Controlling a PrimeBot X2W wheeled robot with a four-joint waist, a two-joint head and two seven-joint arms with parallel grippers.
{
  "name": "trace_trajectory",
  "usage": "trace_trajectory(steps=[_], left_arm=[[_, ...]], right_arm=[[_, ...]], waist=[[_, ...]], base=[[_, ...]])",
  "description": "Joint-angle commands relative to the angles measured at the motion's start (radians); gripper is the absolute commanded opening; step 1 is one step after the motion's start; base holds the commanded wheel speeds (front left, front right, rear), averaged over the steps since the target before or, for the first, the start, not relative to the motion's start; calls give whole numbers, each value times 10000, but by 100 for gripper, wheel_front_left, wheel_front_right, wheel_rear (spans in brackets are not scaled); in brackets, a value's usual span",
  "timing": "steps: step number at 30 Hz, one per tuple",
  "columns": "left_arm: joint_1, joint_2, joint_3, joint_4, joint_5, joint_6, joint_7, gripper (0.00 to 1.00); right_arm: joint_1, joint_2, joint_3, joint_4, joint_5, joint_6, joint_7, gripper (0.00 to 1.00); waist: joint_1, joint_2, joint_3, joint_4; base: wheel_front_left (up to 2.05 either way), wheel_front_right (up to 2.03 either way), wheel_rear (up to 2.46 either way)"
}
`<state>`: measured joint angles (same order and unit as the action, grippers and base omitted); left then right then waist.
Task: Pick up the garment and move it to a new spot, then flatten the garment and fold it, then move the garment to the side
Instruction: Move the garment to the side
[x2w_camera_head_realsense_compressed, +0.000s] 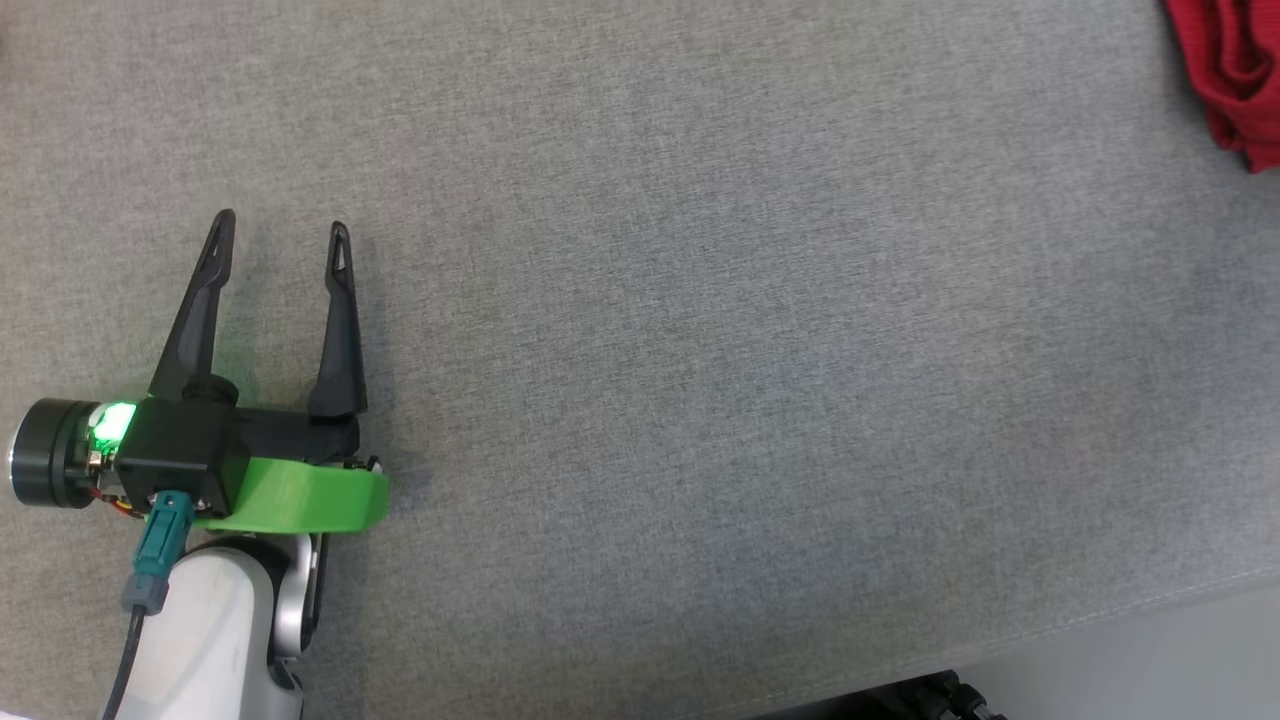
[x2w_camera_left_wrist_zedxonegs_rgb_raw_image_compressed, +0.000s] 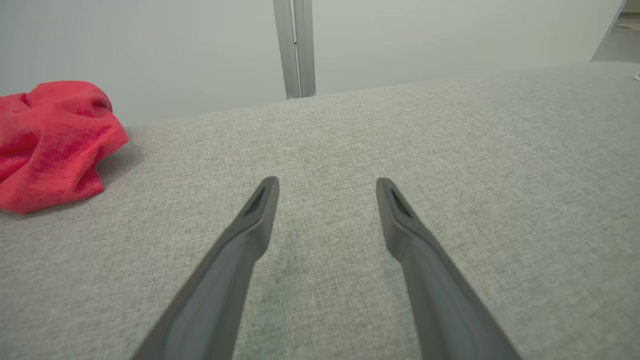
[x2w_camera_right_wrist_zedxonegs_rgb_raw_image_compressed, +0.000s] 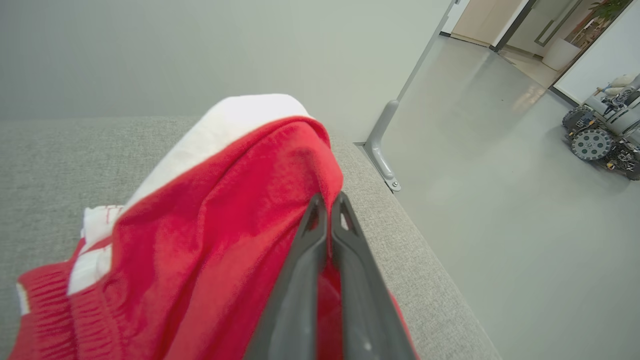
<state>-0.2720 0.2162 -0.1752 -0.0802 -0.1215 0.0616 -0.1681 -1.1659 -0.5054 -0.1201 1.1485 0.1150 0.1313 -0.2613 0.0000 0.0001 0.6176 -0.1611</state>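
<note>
The garment (x2w_camera_head_realsense_compressed: 1235, 70) is a red knit piece with white parts, bunched at the far right corner of the grey cushioned surface (x2w_camera_head_realsense_compressed: 700, 350). In the right wrist view the garment (x2w_camera_right_wrist_zedxonegs_rgb_raw_image_compressed: 210, 225) rises in a heap to my right gripper (x2w_camera_right_wrist_zedxonegs_rgb_raw_image_compressed: 329, 197), whose fingers are pressed together on a red fold at its edge. My left gripper (x2w_camera_head_realsense_compressed: 282, 232) hovers open over bare surface at the left, far from the cloth. From the left wrist, another red cloth lies at the left edge, well away from the spread left gripper (x2w_camera_left_wrist_zedxonegs_rgb_raw_image_compressed: 327, 182).
The surface's front edge (x2w_camera_head_realsense_compressed: 1100, 610) runs across the lower right, with pale floor beyond. A metal post (x2w_camera_left_wrist_zedxonegs_rgb_raw_image_compressed: 295, 50) stands behind the far edge against a pale wall. Past the surface's side are a metal bracket (x2w_camera_right_wrist_zedxonegs_rgb_raw_image_compressed: 382, 155), open floor and a wheeled machine (x2w_camera_right_wrist_zedxonegs_rgb_raw_image_compressed: 600, 140).
</note>
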Motion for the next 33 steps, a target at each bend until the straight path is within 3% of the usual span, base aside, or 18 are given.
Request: trace_trajectory(steps=[1, 3, 5, 6, 12, 17, 23, 33], left_arm=[[-34, 57, -30, -43, 41, 62, 33, 100], [-24, 73, -72, -69, 58, 61, 61, 100], [-21, 110, -117, -79, 81, 47, 102, 100], [-34, 110, -156, -88, 98, 44, 132, 100], [-64, 77, -308, -15, 77, 38, 160, 100], [2, 38, -240, 143, -118, 109, 7, 100], [155, -166, -36, 639, -483, 189, -378, 100], [701, -591, 435, 1624, -1300, 138, -892, 100]], right_arm=[[-89, -85, -115, 25, -160, -9, -44, 0], [-26, -146, -291, -120, -493, -11, -47, 0], [141, -76, -584, -399, -809, -11, -47, 72], [258, -2, -856, -677, -998, -11, -48, 100], [861, 748, -1853, -1742, -1620, -11, -44, 100], [1325, 1338, -1845, -2507, -1778, -9, -43, 100], [1896, 1840, -976, -3489, -1330, -9, -42, 100], [3413, 2498, 1518, -5048, -179, -11, -43, 100]], waist=[[0, -1, 172, 145], [0, -1, 223, 142], [0, -1, 250, 107], [0, -1, 254, 83], [0, -1, 36, -44], [0, -1, -408, -99], [0, -1, -1404, 14], [0, -1, -3296, 406]], base=[[0, 0, 0], [0, 0, 0], [0, 0, 0], [0, 0, 0], [0, 0, 0], [0, 0, 0], [0, 0, 0], [0, 0, 0]])
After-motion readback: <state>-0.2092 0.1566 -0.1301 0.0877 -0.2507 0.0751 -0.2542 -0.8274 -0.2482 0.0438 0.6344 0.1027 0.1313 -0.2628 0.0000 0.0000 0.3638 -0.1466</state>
